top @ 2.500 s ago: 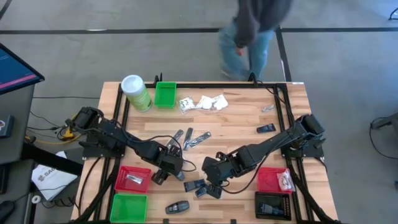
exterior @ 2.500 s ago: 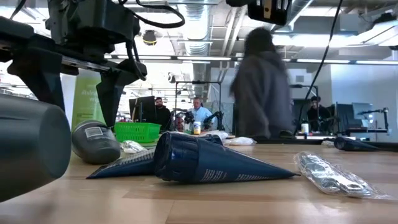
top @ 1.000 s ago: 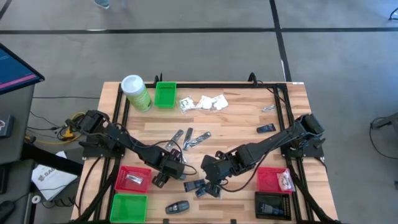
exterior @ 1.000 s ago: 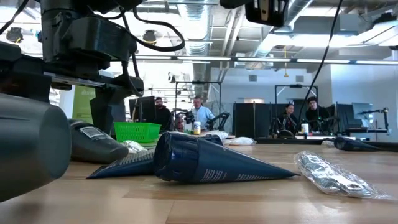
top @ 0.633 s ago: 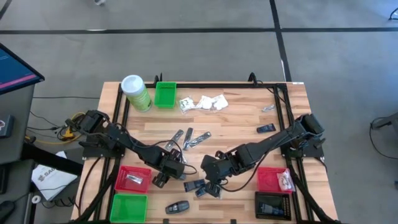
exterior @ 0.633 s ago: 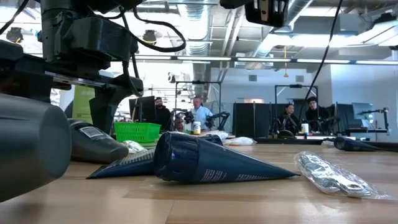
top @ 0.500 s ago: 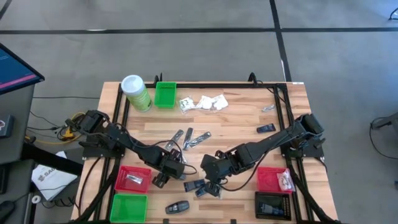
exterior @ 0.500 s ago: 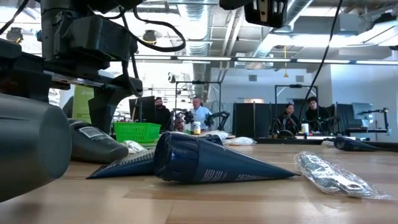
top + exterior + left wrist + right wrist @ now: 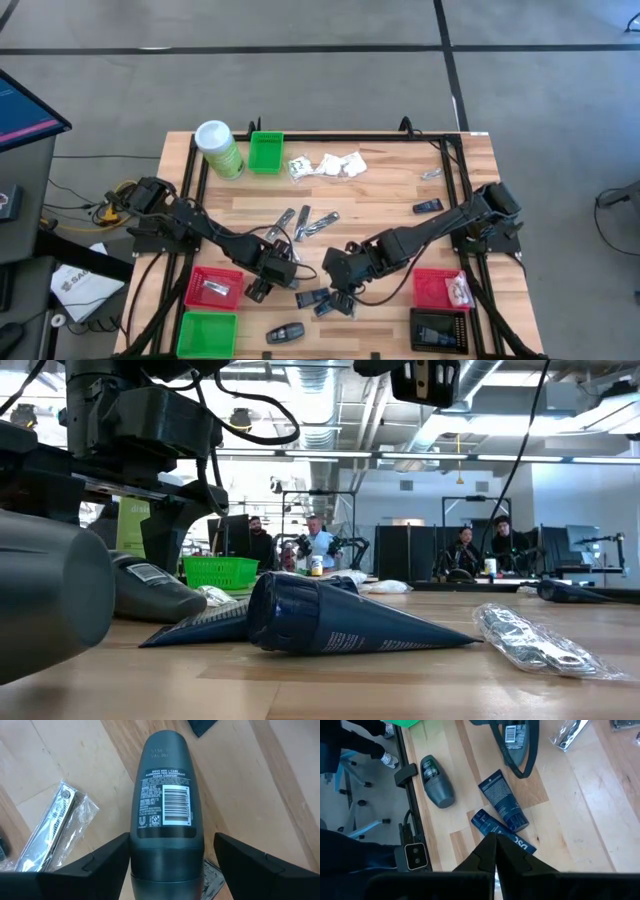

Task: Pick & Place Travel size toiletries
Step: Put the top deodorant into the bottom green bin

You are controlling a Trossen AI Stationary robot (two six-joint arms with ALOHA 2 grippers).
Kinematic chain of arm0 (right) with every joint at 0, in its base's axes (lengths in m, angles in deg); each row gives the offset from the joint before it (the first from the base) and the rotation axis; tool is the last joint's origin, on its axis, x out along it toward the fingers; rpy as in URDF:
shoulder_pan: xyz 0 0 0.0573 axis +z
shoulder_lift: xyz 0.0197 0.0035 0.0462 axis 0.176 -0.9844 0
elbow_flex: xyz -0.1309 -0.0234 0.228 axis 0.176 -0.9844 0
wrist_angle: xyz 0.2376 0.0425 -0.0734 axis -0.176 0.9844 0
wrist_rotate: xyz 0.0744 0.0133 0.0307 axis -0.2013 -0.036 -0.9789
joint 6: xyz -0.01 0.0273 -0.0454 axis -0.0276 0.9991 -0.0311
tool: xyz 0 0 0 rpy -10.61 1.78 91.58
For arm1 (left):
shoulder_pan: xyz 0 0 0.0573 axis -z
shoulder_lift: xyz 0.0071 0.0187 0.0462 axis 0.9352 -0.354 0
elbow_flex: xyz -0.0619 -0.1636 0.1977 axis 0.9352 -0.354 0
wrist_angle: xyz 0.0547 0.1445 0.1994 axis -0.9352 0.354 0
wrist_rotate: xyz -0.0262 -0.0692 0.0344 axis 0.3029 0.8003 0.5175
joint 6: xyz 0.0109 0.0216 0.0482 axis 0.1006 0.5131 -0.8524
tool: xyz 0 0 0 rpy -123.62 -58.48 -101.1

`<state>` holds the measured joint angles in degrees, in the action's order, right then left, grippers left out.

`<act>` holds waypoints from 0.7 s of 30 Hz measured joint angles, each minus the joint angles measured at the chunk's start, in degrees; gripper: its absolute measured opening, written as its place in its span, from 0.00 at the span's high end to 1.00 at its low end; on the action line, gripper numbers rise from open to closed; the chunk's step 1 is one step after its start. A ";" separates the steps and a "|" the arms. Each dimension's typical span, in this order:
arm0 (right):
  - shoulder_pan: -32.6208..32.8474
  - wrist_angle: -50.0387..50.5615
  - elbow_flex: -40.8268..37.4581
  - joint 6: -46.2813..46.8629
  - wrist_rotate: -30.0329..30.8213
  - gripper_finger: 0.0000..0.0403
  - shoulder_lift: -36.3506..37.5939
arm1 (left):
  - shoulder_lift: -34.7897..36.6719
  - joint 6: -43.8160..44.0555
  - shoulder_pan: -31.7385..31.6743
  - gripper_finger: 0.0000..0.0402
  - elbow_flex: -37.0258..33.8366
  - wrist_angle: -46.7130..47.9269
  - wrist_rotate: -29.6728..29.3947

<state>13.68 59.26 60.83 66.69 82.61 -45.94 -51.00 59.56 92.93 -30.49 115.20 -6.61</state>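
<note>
**My build, up close**

Both my arms are matte black and jointed, black cables looping off the housings. My left gripper has broad, flat dark fingers; my right gripper has dark tapered ones.

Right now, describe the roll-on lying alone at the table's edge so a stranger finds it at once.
Find the larger green bin in a table corner. Between it and the black bin lies a roll-on. It is stubby and dark grey with a green label, unlike the slim blue tubes nearby.
</note>
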 joint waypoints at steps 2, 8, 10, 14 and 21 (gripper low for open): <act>0.00 -0.01 0.00 -0.42 0.01 1.00 0.00 | 0.00 0.02 0.00 0.31 0.00 0.00 0.00; -0.74 -0.12 0.00 -1.32 0.17 1.00 0.00 | 0.00 2.44 0.00 0.31 0.00 0.02 0.62; -0.85 -0.14 0.00 -1.40 0.30 1.00 0.00 | 0.00 3.38 0.00 0.31 0.00 0.02 0.68; -0.79 -0.22 0.00 -1.48 0.38 1.00 0.00 | 0.00 4.06 0.00 0.31 0.00 0.02 0.74; -0.52 -0.27 0.00 -1.10 0.37 1.00 -0.01 | 0.02 4.03 0.00 0.31 -0.02 -0.33 0.73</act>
<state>13.15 58.99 60.83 65.59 82.98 -45.95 -50.98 63.59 92.93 -30.51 114.86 -5.88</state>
